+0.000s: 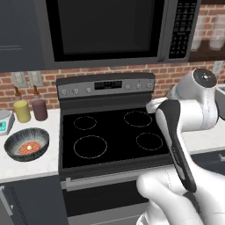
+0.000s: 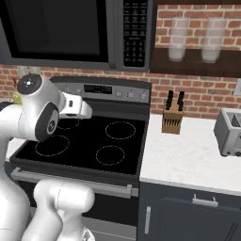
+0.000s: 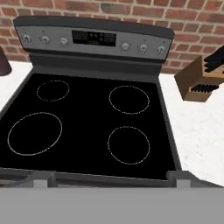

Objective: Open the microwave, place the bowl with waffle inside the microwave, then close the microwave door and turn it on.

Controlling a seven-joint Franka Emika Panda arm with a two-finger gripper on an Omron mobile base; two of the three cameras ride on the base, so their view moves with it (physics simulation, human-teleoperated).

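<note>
The microwave [image 1: 110, 30] hangs above the stove, and its door [image 1: 103, 28] is shut flat; the keypad [image 1: 183, 28] sits at its right. The microwave [image 2: 70, 30] also fills the top of the right base view. On the left counter stands the streaked dark grey bowl [image 1: 17, 141] with the small orange-red waffle [image 1: 30, 147] in it. My gripper [image 1: 150, 105] [image 2: 88, 111] hovers over the front middle of the stove, well right of the bowl and below the microwave. Its fingers are wide apart, and nothing is seen in it.
The black stove [image 1: 114, 132] [image 3: 87, 127] lies under the hand. A yellow bottle [image 1: 22, 111] and a maroon bottle [image 1: 39, 109] stand behind the bowl. On the right counter are a knife block [image 2: 172, 117] and a toaster [image 2: 230, 132]. Glasses [image 2: 179, 40] stand on a shelf.
</note>
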